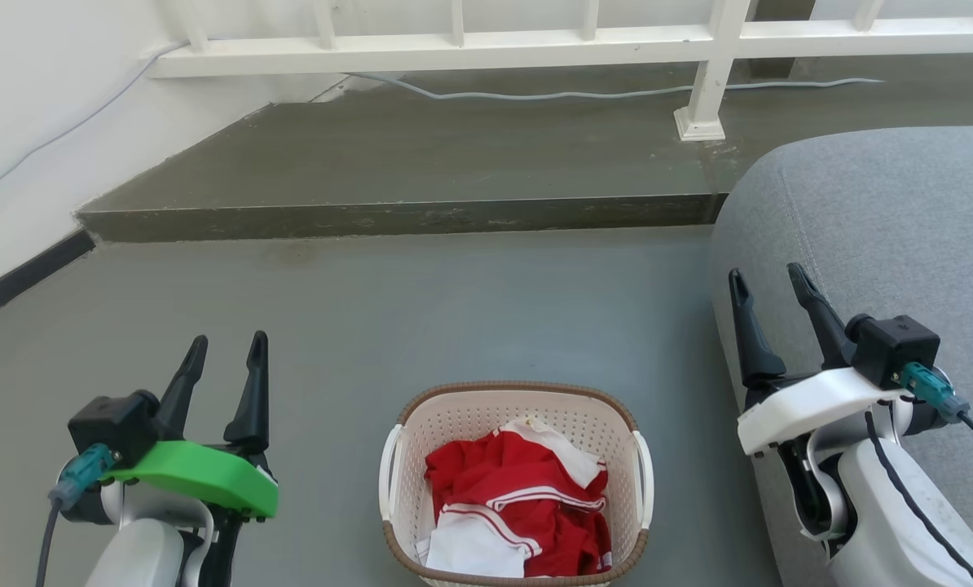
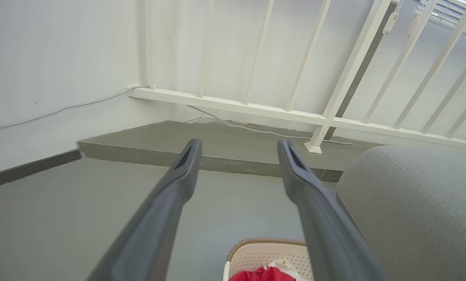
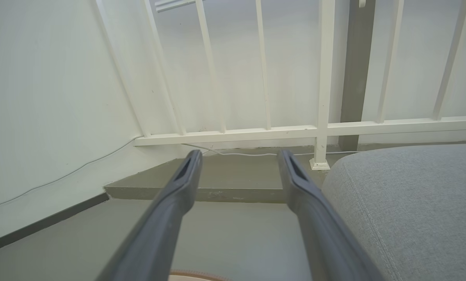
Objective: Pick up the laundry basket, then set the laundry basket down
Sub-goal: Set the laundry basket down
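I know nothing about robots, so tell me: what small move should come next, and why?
Probably lower the left hand and right hand toward the side handles of the laundry basket on the floor: both hang open beside it, touching nothing.

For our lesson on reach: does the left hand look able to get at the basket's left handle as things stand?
Probably yes. The left hand is open and empty, and only bare floor lies between it and the left handle of the basket. It must drop and turn inward.

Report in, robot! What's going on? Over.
Left hand open, empty. Right hand open, empty. Basket on floor between them, untouched. Sofa close by right hand.
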